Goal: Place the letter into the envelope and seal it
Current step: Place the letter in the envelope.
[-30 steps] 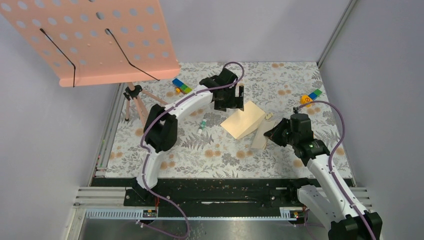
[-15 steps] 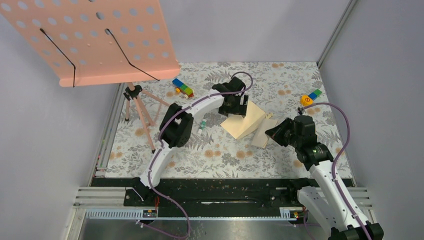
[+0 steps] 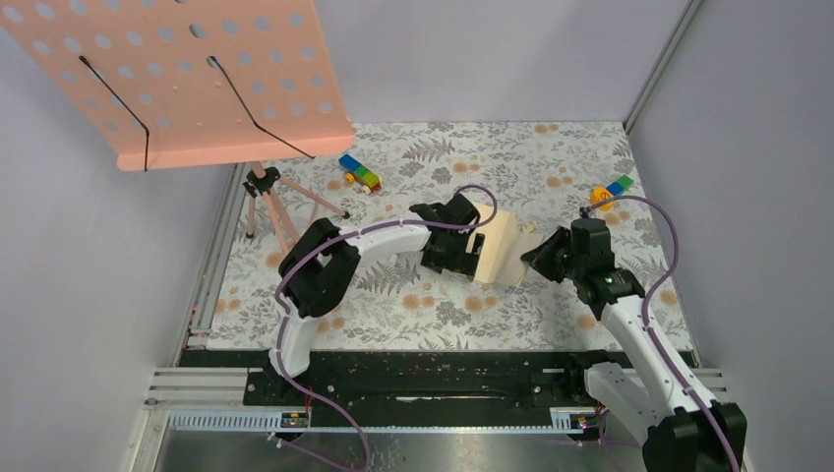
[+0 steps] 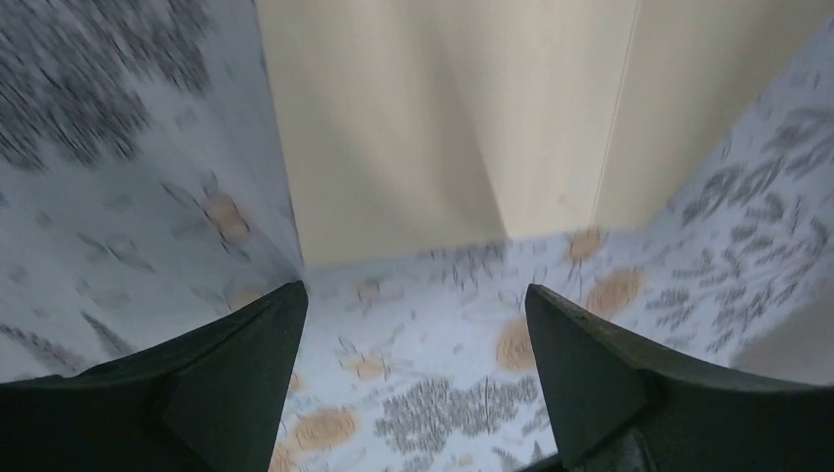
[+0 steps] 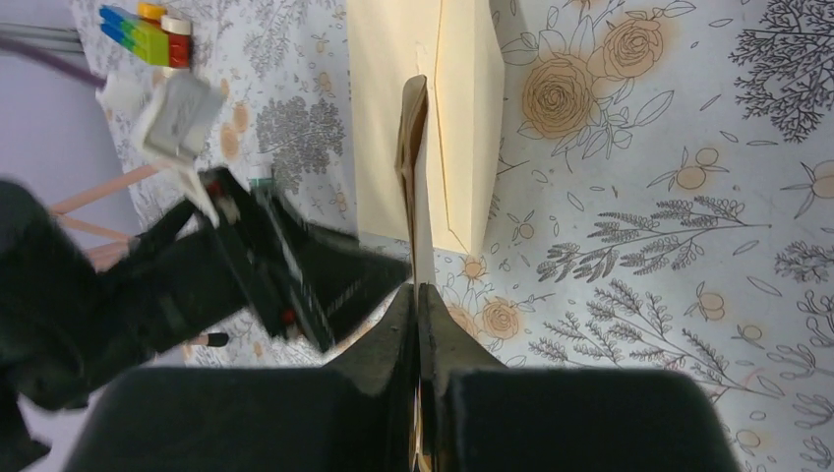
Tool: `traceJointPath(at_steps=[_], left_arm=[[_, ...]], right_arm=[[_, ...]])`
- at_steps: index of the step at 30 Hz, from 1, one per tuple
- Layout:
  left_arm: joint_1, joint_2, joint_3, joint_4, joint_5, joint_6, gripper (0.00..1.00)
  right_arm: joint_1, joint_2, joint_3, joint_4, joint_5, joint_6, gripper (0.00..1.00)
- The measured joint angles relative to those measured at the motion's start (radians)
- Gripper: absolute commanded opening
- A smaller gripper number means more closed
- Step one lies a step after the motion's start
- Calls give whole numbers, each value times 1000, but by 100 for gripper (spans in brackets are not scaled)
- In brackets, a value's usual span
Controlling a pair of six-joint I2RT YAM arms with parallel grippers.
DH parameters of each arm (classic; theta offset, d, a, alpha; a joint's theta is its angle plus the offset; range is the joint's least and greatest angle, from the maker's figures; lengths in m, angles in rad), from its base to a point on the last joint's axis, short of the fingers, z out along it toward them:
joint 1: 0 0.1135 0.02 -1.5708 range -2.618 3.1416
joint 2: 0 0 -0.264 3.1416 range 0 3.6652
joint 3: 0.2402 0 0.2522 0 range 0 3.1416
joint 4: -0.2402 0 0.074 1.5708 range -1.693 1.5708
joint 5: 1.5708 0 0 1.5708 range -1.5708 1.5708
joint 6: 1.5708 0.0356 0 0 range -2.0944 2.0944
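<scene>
The left jaws stand wide apart with nothing between them. In the left wrist view their two dark fingers (image 4: 226, 383) frame bare flowered counter (image 4: 433, 324), and the near edge of the letter (image 4: 393, 118) lies just ahead of the tips. The right jaws are closed tight on the envelope (image 5: 415, 167). The right wrist view shows it edge-on, a thin tan strip rising from between the pinched fingers (image 5: 393, 329), clear of the counter at its far end.

From above, the letter (image 3: 497, 246) sits near the middle of the counter (image 3: 413, 305), between the two arms. It is a pale cream sheet with a straight crease running along its length. It does not lie fully flat. The left arm (image 3: 379, 241) reaches across from the left, its wrist just beside the sheet's left edge. The right arm (image 3: 620, 295) comes in from the right, its wrist close to the sheet's right edge. From the right wrist, the envelope crosses in front of the letter, with the left arm's dark wrist down to the left of it.

Toy blocks (image 3: 359, 170) lie at the back of the counter, with another small cluster (image 3: 610, 192) near the right wall. A peach perforated music stand (image 3: 187, 79) fills the upper left.
</scene>
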Motion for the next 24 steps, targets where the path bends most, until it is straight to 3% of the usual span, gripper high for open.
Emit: traceJointPath(at_steps=[6, 11, 17, 24], left_arm=[[-25, -56, -34, -114, 14, -31, 87], [55, -49, 95, -191, 19, -22, 87], [115, 87, 373, -206, 8, -5, 87], [157, 241, 401, -183, 122, -18, 84]], right_arm=[[-6, 126, 21, 60, -43, -42, 0], [-14, 255, 69, 158, -27, -99, 0], [-17, 399, 66, 338, -5, -131, 0], [-18, 491, 5, 436, 26, -106, 0]])
